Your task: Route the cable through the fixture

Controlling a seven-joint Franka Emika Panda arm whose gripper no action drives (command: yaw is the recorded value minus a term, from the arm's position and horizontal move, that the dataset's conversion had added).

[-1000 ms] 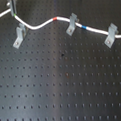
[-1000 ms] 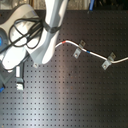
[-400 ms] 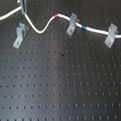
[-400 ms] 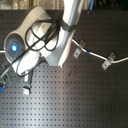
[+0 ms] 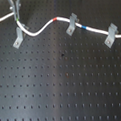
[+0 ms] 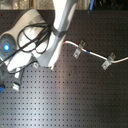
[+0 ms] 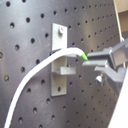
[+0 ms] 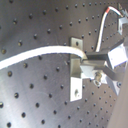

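The white cable [image 5: 39, 30] runs through the middle fixture [image 5: 71, 24] and the right fixture [image 5: 111, 35], with its red band [image 5: 55, 19] and blue band [image 5: 81, 26] either side of the middle one. My gripper [image 5: 16, 12] is shut on the cable just above the left fixture [image 5: 18, 37]. In the first wrist view the cable [image 7: 35, 80] crosses the forked top of this fixture [image 7: 59, 62] and passes through the gripper [image 7: 90, 60]. The second wrist view shows the same fixture [image 8: 75, 70], cable [image 8: 40, 51] and gripper [image 8: 89, 62]. Whether the cable sits in the fork I cannot tell.
Everything stands on a black perforated board [image 5: 62, 86]. In the second exterior view the arm [image 6: 55, 35] and its dark hoses hide the left fixture; the middle fixture [image 6: 76, 52] and right fixture [image 6: 106, 63] show with the cable [image 6: 95, 56] between them.
The arm has shifted slightly over the board in the second exterior view, bringing the held cable over the left fixture. The cable's left loop has shifted; the other two fixtures stay threaded.
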